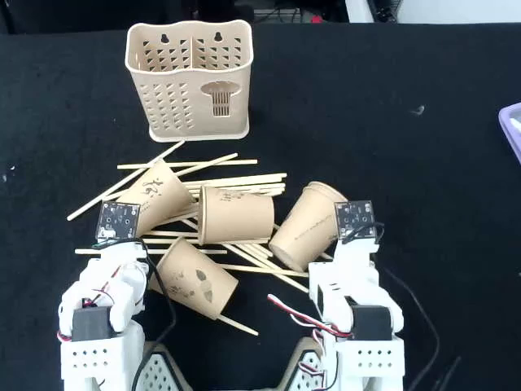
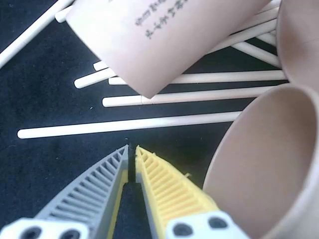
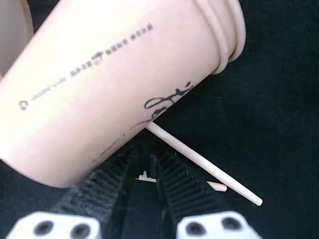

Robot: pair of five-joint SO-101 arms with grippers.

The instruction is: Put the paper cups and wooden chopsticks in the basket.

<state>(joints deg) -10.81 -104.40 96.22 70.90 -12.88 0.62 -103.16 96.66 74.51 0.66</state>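
A beige slotted basket (image 1: 189, 77) stands upright at the back of the black table. Four brown paper cups lie on their sides among scattered wooden chopsticks (image 1: 236, 181): one at the left (image 1: 155, 195), one in the middle (image 1: 236, 214), one at the right (image 1: 309, 224), one nearer the front (image 1: 195, 277). My left gripper (image 2: 130, 148) is shut and holds nothing. It hangs over a chopstick (image 2: 129, 124), with a cup's open mouth (image 2: 264, 169) beside it. My right gripper (image 3: 144, 154) is shut and empty, its tips against the side of a cup (image 3: 114, 84) that lies over a chopstick (image 3: 204, 167).
Both arm bases stand at the front edge, the left arm (image 1: 102, 301) and the right arm (image 1: 354, 301), with cables trailing around them. A purple object (image 1: 511, 130) pokes in at the right edge. Bare black cloth (image 1: 391, 122) lies to the right of the basket.
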